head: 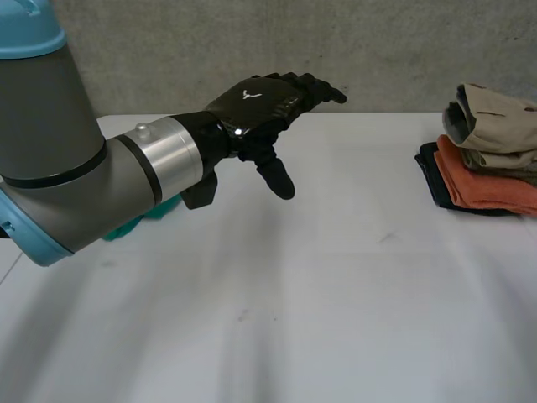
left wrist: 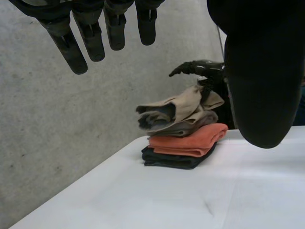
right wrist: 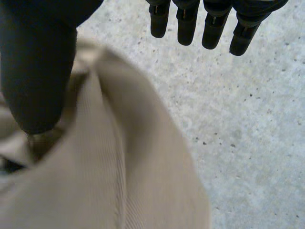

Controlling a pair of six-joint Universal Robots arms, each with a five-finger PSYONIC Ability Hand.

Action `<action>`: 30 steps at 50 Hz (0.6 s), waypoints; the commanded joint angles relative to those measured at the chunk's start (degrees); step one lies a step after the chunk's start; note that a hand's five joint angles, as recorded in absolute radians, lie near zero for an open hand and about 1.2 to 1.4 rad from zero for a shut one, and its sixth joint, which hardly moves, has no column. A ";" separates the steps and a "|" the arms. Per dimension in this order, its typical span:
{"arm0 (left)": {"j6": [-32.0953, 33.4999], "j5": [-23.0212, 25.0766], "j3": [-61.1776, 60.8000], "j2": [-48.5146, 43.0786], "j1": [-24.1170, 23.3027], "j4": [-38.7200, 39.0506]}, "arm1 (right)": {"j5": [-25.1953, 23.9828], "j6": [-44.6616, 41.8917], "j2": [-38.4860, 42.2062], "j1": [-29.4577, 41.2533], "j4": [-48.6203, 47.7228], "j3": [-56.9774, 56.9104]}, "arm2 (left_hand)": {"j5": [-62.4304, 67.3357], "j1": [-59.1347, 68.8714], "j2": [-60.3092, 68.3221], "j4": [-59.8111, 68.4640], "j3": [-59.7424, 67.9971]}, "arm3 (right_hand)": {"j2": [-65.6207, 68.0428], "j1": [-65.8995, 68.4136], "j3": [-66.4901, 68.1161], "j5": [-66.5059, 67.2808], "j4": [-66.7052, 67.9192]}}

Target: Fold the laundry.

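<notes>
Folded laundry is piled at the right side of the white table (head: 336, 294). A beige garment (head: 495, 117) sits loosely bundled on top, over a grey-brown piece (head: 508, 159), an orange piece (head: 491, 186) and a black piece (head: 435, 172) at the bottom, the lower three lying flat. Your right hand (right wrist: 38, 71) is poised over the beige garment with the cloth under its palm. Its fingers (right wrist: 186, 24) are straight and held away from the thumb, clamped on nothing, though you cannot tell from these views whether the thumb brushes the fabric. Your left hand (head: 260, 105) hangs in the air above the table, well apart from the stack, its fingers relaxed, its thumb drooping, and it is empty. A teal cloth (head: 138, 220) peeks out from beneath your left arm at the table's left side, mostly hidden. By the look of it the job is well along, with three pieces folded and stacked. The beige one is on the pile but rumpled and may want tidying. The teal cloth appears to be the item left to fold, and you have bare table in front of you to spread it on.
</notes>
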 commanded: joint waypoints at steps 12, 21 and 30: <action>-0.42 0.00 -0.14 4.74 -3.24 0.79 | 21.26 -20.87 -14.63 -6.45 27.51 1.93 | -0.39 1.35 0.91 1.02 0.34 | -2.08 -2.87 -2.06 -2.92 -2.29; -3.85 -10.95 1.00 11.24 2.01 5.71 | 24.88 -17.82 -23.92 9.09 13.56 5.77 | 0.28 2.02 1.58 1.69 1.02 | -2.08 -2.87 -2.06 -2.92 -2.29; 4.20 -17.84 -1.54 8.46 21.52 6.15 | 12.13 -16.93 -27.64 27.73 9.57 18.97 | -0.22 1.52 1.07 1.18 0.51 | -2.08 -2.87 -2.06 -2.92 -2.29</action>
